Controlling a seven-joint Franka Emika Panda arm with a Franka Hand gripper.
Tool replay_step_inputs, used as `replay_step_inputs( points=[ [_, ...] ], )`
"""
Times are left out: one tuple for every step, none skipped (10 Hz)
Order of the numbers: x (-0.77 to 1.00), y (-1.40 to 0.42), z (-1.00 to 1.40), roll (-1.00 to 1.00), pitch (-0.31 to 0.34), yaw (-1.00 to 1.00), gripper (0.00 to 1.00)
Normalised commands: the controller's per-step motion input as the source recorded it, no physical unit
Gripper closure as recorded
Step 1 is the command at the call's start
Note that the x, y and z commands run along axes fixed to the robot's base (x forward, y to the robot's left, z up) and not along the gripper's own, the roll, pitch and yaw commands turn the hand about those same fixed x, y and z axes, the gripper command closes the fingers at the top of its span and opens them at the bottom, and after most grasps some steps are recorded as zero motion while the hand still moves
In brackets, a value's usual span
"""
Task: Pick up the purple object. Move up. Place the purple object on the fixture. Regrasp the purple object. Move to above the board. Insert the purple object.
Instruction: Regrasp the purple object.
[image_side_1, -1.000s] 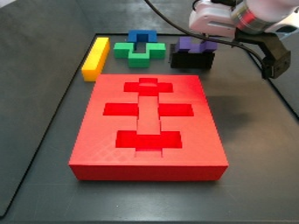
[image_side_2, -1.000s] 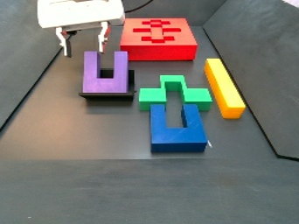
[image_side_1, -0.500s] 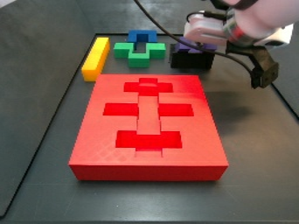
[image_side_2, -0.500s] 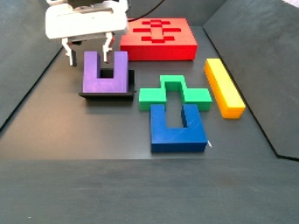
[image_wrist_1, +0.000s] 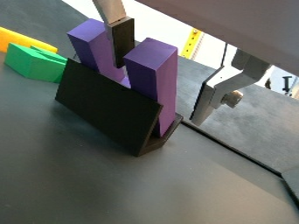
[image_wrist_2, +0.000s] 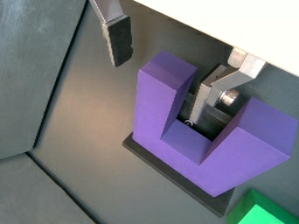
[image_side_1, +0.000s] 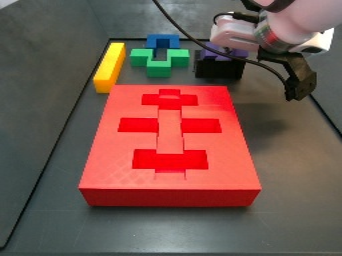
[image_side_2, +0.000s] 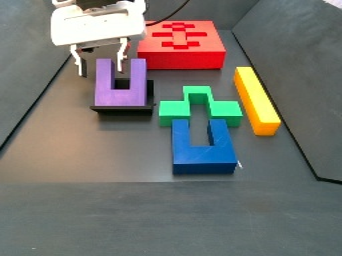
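Gripper (image_side_2: 100, 58) sits low over the purple object (image_side_2: 119, 84) at the back of the table, just beside the board (image_side_2: 187, 45). Fingers are spread – one finger (image_wrist_2: 118, 37) is outside one prong, the other finger (image_wrist_2: 218, 92) is down in the square notch betw. the two prongs, so they straddle a single prong. In a wrist view there's a gap betw. the outer pad and the prong, so it's not clamped yet; can't tell if the inner finger touches.

Purple object stands upright w/ prongs up, seated in the black fixture (image_wrist_1: 111, 112), which rests on the dark floor. In a side view the fixture (image_side_1: 218, 70) is just off the board's (image_side_1: 167, 140) far corner, w/ the purple block mostly hidden behind the gripper.

Nearby – green cross-shaped block (image_side_2: 199, 107) touching a blue block (image_side_2: 203, 143), and the yellow bar (image_side_2: 257, 98) beside them, apart from the fixture. A bit of green (image_wrist_1: 35, 62) and yellow (image_wrist_1: 24, 39) shows behind the fixture in a wrist view.
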Motion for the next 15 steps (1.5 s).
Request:
replay_step_inputs(
  points=[
    [0.00, 0.00, 0.00, 0.00, 0.000, 0.00, 1.00],
    [0.00, 0.00, 0.00, 0.00, 0.000, 0.00, 1.00],
    [0.00, 0.00, 0.00, 0.00, 0.000, 0.00, 1.00],
    [0.00, 0.00, 0.00, 0.00, 0.000, 0.00, 1.00],
    [0.00, 0.00, 0.00, 0.00, 0.000, 0.00, 1.00],
    [0.00, 0.00, 0.00, 0.00, 0.000, 0.00, 1.00],
    [0.00, 0.00, 0.00, 0.00, 0.000, 0.00, 1.00],
    [0.00, 0.00, 0.00, 0.00, 0.000, 0.00, 1.00],
    [0.00, 0.00, 0.00, 0.00, 0.000, 0.00, 1.00],
    [0.00, 0.00, 0.00, 0.00, 0.000, 0.00, 1.00],
    [0.00, 0.00, 0.00, 0.00, 0.000, 0.00, 1.00],
    [0.00, 0.00, 0.00, 0.00, 0.000, 0.00, 1.00],
    [0.00, 0.00, 0.00, 0.00, 0.000, 0.00, 1.00],
    [0.00, 0.00, 0.00, 0.00, 0.000, 0.00, 1.00],
    [0.00, 0.00, 0.00, 0.00, 0.000, 0.00, 1.00]
  ],
)
